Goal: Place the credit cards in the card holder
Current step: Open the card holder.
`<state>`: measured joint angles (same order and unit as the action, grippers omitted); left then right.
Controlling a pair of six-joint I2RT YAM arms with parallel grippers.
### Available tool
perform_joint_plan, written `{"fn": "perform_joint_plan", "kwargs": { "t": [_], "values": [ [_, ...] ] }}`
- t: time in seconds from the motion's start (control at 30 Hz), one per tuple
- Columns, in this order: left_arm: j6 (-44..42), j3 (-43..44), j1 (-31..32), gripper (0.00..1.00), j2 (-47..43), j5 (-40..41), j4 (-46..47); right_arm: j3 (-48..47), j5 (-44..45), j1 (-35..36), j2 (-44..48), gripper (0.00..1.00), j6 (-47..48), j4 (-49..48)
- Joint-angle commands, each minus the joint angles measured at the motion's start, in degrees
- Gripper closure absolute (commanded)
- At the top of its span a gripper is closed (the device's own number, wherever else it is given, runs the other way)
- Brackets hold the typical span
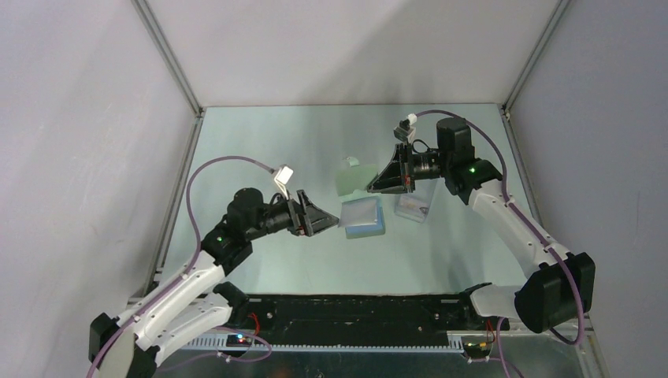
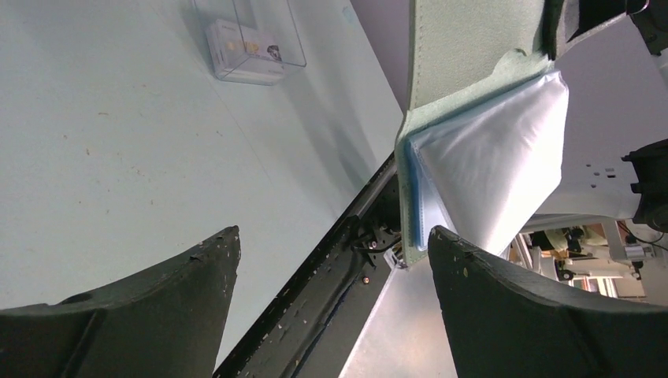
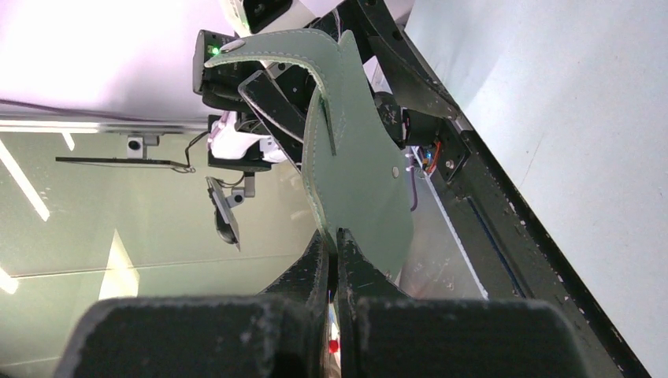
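Left claw (image 2: pixel 335 236): jaws spread wide with nothing between them; it hangs just left of the card holder, pointing at its open side.
Right claw (image 3: pixel 336 235): pinched tight on the edge of the holder's green cover, holding that cover up off the bench.
Card holder (image 1: pixel 364 217): near the middle of the bench (image 1: pixel 260 150), a little to the right; its lower half hangs in the air, the cover is raised on the far side, and clear sleeves with pale-blue edges fan out between the two.
Cards (image 2: pixel 236 49): stacked inside the clear case, apart from the holder and untouched by either claw.
Clear case (image 1: pixel 413 206): on the bench just right of the holder, partly under the right arm's wrist.
In the way: the case's walls close round the cards on the sides that show, and the right arm hangs over it; the raised cover and the right claw fill the space above the holder's far edge.
Black rail (image 1: pixel 354 311): runs along the near edge of the bench, between the two arm bases.
Walls (image 1: pixel 79 118): pale panels close the bench in on the left, far and right sides.
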<state>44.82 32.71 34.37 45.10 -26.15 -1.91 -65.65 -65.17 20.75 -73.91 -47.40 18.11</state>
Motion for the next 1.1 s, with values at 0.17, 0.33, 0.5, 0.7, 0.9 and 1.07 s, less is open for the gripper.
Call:
{"fn": "perform_joint_plan", "kwargs": {
  "t": [0.17,0.33,0.5,0.7,0.9,1.07],
  "values": [
    [-2.2,6.0,0.2,0.06,1.3,-4.6,4.5,-2.2,-0.7,-0.3,1.4,1.0,0.7,0.3],
    [-0.1,6.2,0.2,0.06,2.2,-4.6,9.0,-2.3,-1.1,-0.3,1.6,1.0,1.0,0.7],
    [1.6,5.0,0.2,0.07,3.2,-3.6,13.0,-2.2,-2.0,-0.1,2.0,1.0,0.9,0.1],
    [-0.2,3.2,0.2,0.08,1.4,-0.4,12.5,-2.3,-1.9,-0.2,2.4,1.0,0.3,-0.2],
    [-5.6,5.9,0.2,0.08,-0.2,9.4,-8.0,-2.2,-1.4,-0.3,2.5,1.0,0.8,0.8],
    [-6.6,6.4,1.1,0.08,1.7,4.6,-9.7,-2.2,-1.2,-0.3,2.2,1.0,1.5,1.5]
  ]
}}
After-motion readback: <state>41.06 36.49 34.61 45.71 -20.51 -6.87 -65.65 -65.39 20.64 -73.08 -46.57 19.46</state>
